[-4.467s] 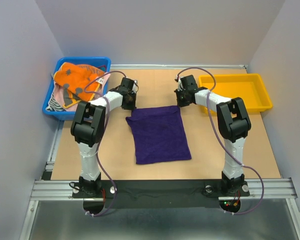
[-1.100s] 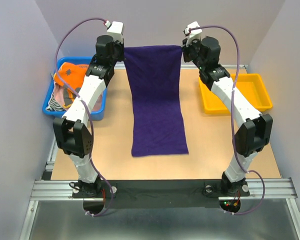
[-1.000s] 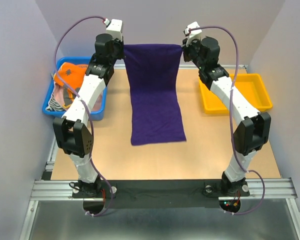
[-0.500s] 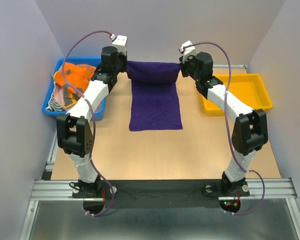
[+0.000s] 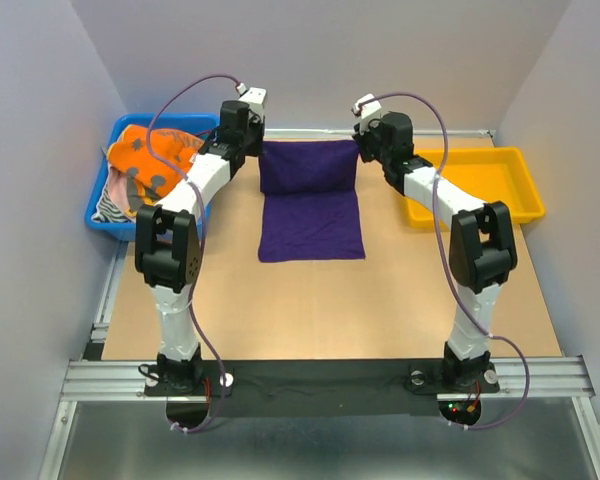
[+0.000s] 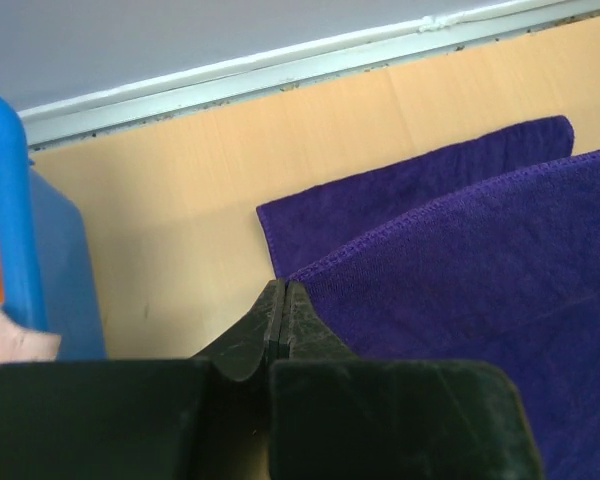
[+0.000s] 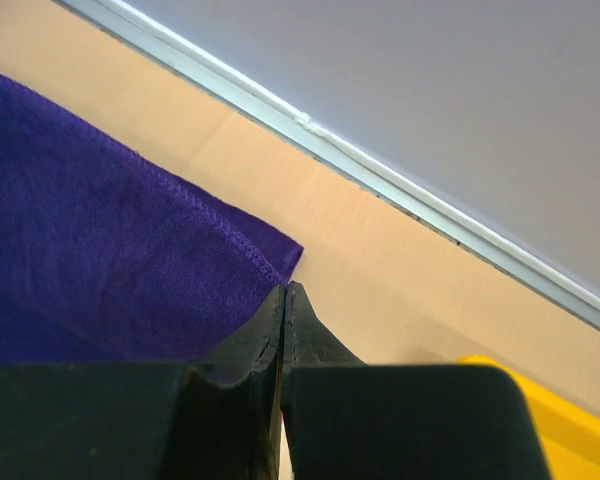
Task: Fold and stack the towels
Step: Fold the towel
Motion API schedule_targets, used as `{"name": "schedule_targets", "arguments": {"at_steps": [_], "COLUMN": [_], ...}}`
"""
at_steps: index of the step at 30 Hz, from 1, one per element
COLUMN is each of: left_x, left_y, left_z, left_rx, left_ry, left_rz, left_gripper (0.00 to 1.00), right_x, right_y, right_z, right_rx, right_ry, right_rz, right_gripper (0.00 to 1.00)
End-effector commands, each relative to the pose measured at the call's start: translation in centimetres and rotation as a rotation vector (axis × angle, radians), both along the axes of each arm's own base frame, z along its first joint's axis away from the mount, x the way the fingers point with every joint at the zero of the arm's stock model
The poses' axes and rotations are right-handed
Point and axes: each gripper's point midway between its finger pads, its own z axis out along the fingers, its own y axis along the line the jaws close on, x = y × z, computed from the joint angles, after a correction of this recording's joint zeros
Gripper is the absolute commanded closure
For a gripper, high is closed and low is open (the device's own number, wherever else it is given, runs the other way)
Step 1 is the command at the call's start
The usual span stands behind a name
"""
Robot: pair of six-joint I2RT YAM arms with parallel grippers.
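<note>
While the blue bin [image 5: 98, 205] at the left holds the grey-and-orange towel [image 5: 145, 160] untouched, we find the left gripper [image 5: 253, 147] clamped tight on the left corner of the dark purple towel [image 5: 310, 225], raised well above the far end of the table [image 5: 310, 310]. The towel's near portion lies flat on the board, and the held edge hangs over it as a loose fold. We find the right gripper [image 5: 364, 150] pinched likewise on the right corner, near the yellow tray [image 5: 520, 195]. We judge the fold half made. We recommend that both arms carry the edge toward the near hem at equal height and pace, hold the cloth taut, match corner to corner, and let go only once the edge rests flat.
</note>
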Motion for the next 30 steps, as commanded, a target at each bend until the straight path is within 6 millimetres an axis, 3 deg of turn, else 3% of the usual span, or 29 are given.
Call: {"name": "schedule_targets", "arguments": {"at_steps": [1, 6, 8, 9, 12, 13, 14, 17, 20, 23, 24, 25, 30], "left_x": [1.9, 2.3, 2.1, 1.7, 0.5, 0.1, -0.5, -1.9, -3.9, -5.7, -6.8, -7.5, -10.4], "left_y": [0.5, 0.7, 0.6, 0.5, 0.2, 0.2, -0.1, -0.3, 0.1, 0.3, 0.4, 0.4, 1.2], "left_z": [5.5, 11.5, 12.2, 12.7, 11.3, 10.7, 8.8, 6.5, 2.3, 1.8, 0.1, 0.3, -2.8], "left_rx": [-0.05, -0.116, -0.138, -0.147, -0.156, -0.16, -0.166, -0.18, -0.166, -0.183, -0.179, -0.186, -0.171], "left_ry": [-0.091, -0.221, -0.24, -0.25, -0.209, -0.195, -0.159, -0.102, 0.005, 0.027, 0.08, 0.084, 0.167], "left_rz": [0.04, 0.068, 0.06, 0.052, 0.028, 0.026, 0.009, -0.006, 0.005, 0.003, 0.006, 0.002, 0.022], "left_gripper": [1.0, 1.0, 1.0, 1.0, 1.0, 1.0, 1.0, 1.0, 1.0, 1.0, 1.0, 1.0, 1.0], "right_x": [2.8, 3.2, 2.7, 2.4, 1.5, 0.7, 0.3, -1.7, -3.8, -5.2, -6.2, -6.7, -9.0], "right_y": [-1.2, -1.5, -1.6, -1.7, -1.8, -1.9, -1.8, -1.7, -1.9, -2.4, -2.5, -2.4, -1.9], "right_z": [5.7, 11.1, 12.0, 11.1, 9.7, 8.4, 7.7, 5.3, 3.1, 2.2, 2.0, 1.8, 0.5], "right_rx": [0.032, 0.095, 0.102, 0.095, 0.079, 0.067, 0.066, 0.066, 0.053, 0.044, 0.048, 0.059, 0.094], "right_ry": [-0.158, -0.324, -0.354, -0.339, -0.311, -0.283, -0.266, -0.202, -0.122, -0.085, -0.072, -0.061, 0.016], "right_rz": [-0.068, -0.093, -0.093, -0.093, -0.078, -0.069, -0.056, -0.031, -0.01, -0.007, -0.003, 0.003, 0.049], "right_gripper": [1.0, 0.99, 0.99, 1.0, 1.0, 1.0, 1.0, 0.99, 0.99, 1.0, 0.99, 1.0, 0.99]}}
